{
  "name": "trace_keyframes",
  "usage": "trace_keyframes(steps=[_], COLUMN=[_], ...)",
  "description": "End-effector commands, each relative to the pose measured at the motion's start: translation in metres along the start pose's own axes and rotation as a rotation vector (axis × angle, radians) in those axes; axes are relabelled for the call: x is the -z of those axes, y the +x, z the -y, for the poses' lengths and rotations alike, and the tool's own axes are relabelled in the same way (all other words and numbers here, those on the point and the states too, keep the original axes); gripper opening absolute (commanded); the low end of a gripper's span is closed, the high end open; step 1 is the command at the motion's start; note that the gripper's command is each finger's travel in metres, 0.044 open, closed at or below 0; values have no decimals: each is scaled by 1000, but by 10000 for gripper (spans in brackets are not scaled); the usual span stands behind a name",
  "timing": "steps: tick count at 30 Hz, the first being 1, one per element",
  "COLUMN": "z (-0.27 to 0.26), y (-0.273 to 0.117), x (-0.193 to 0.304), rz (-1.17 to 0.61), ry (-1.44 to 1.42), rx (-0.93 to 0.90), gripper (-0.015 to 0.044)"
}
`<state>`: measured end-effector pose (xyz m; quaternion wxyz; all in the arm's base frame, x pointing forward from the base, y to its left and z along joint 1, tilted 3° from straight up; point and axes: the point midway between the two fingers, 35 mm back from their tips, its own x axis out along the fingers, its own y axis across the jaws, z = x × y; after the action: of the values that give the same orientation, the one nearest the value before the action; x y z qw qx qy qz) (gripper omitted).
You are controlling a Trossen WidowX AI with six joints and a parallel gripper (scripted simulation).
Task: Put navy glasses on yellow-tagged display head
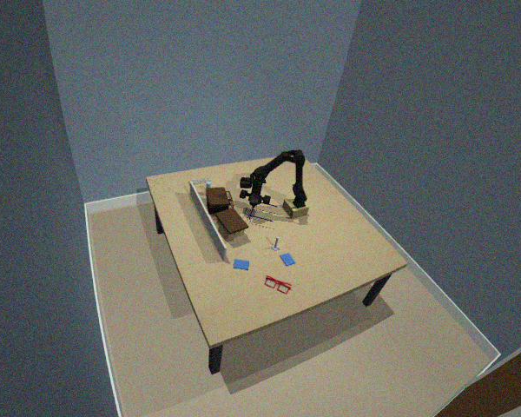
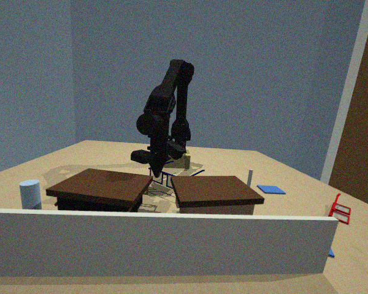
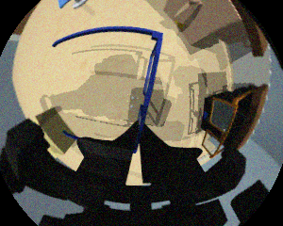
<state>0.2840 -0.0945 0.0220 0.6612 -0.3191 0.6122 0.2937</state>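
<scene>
Gripper: closed on the navy glasses, its fingertips pinching the front frame.
Navy glasses: off the heads, hanging from the fingers; top view shows both temples of the navy glasses toward 4 o'clock, while the wrist view shows one long temple clearly and only part of the other.
Brown boards: in the top view, one board at 10 o'clock from the fingertips, the other board at 8.
Amber glasses: wrist view, a pair at 3 o'clock on a dark form; mostly hidden in the exterior view.
Yellow tag: cannot be made out surely.
White panel: hides the lower parts beneath both boards in the exterior view.
Red glasses: 5 o'clock in the top view.
Blue pads: top view shows both whole; exterior cuts one to a corner.
</scene>
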Motion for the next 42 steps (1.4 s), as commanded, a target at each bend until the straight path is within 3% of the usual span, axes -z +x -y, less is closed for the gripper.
trace_keyframes(steps=[1, 15, 19, 42], z=[-3, -5, -3, -12], y=[5, 18, 15, 9], x=[0, 1, 1, 1], rz=[3, 3, 0, 2], ry=[1, 1, -1, 0], rx=[-7, -7, -1, -6], gripper=[0, 0, 105, 108])
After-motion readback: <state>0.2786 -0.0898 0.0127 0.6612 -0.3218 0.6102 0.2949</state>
